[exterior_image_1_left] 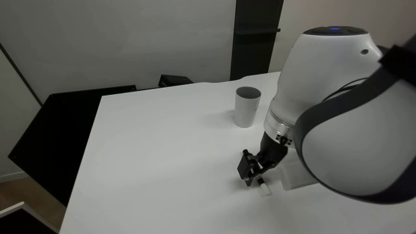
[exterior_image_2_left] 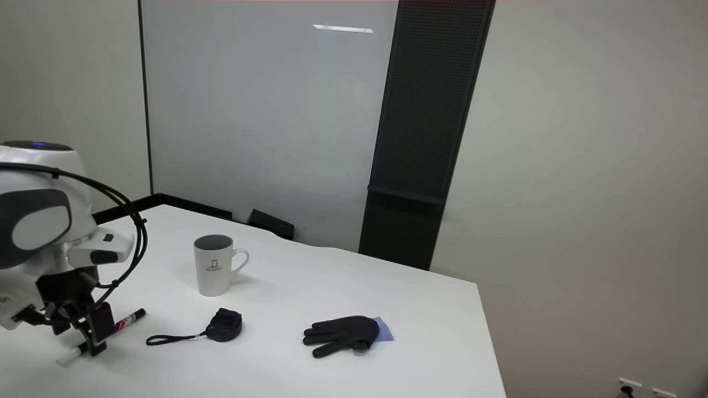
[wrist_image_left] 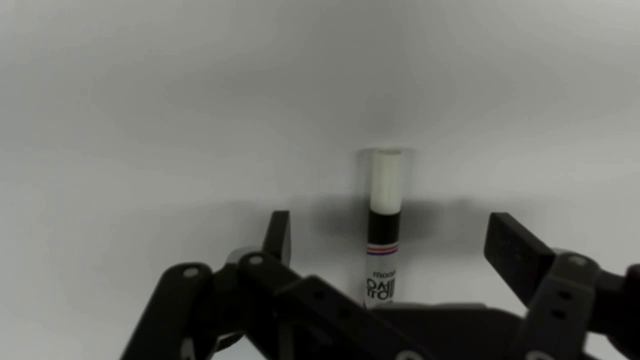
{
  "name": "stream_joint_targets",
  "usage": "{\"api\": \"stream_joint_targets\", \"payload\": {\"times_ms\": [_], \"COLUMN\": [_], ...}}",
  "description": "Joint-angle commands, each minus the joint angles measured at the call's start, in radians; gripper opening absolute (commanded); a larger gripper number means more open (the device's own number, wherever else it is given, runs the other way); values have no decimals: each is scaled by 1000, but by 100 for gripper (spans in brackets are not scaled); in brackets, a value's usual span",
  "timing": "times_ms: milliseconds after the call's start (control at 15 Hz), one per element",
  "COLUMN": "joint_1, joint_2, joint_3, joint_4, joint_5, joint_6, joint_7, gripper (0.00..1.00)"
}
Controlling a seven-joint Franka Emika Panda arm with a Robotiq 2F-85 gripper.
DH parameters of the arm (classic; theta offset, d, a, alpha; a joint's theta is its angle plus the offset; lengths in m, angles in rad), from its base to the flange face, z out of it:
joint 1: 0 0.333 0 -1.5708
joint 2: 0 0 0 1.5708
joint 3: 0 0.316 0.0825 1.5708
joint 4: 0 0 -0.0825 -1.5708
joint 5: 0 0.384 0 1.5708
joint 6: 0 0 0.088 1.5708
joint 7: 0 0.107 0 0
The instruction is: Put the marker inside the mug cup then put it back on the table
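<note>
The marker [wrist_image_left: 385, 200] lies on the white table [exterior_image_1_left: 146, 162], its pale end and black band showing in the wrist view; the rest of it passes out of sight under the gripper body. My gripper [wrist_image_left: 389, 230] is low over it and open, one finger [wrist_image_left: 278, 235] to each side of the marker, both apart from it. In an exterior view the marker's black tip [exterior_image_2_left: 138, 313] shows beyond the fingers. A light mug cup [exterior_image_2_left: 211, 273] with a handle and a small print stands upright on the table, a short way off from the gripper; its interior looks dark grey.
A black tape-measure-like object [exterior_image_2_left: 225, 325] with a cord loop lies between the gripper and a black glove [exterior_image_2_left: 343, 333]. A bit of blue cloth [exterior_image_2_left: 383, 329] pokes out beside the glove. Black furniture [exterior_image_1_left: 65, 136] borders the table's edge in an exterior view.
</note>
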State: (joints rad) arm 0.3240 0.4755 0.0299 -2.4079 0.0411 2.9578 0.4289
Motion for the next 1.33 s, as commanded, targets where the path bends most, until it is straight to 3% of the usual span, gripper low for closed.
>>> {"api": "stream_joint_targets", "payload": {"times_ms": [0, 67, 133, 267, 933, 1267], "joint_1": [22, 29, 35, 53, 100, 91], "joint_2": [27, 32, 37, 45, 54, 37], "joint_3": [-16, -21, -26, -43, -108, -156], "joint_4": [10, 13, 16, 18, 44, 91], "joint_5": [19, 16, 14, 9, -1, -29], "joint_6": [11, 7, 3, 0, -62, -204], "joint_7": [-6, -3, -2, 4, 27, 48], "gripper": [100, 100, 75, 68, 8, 8]}}
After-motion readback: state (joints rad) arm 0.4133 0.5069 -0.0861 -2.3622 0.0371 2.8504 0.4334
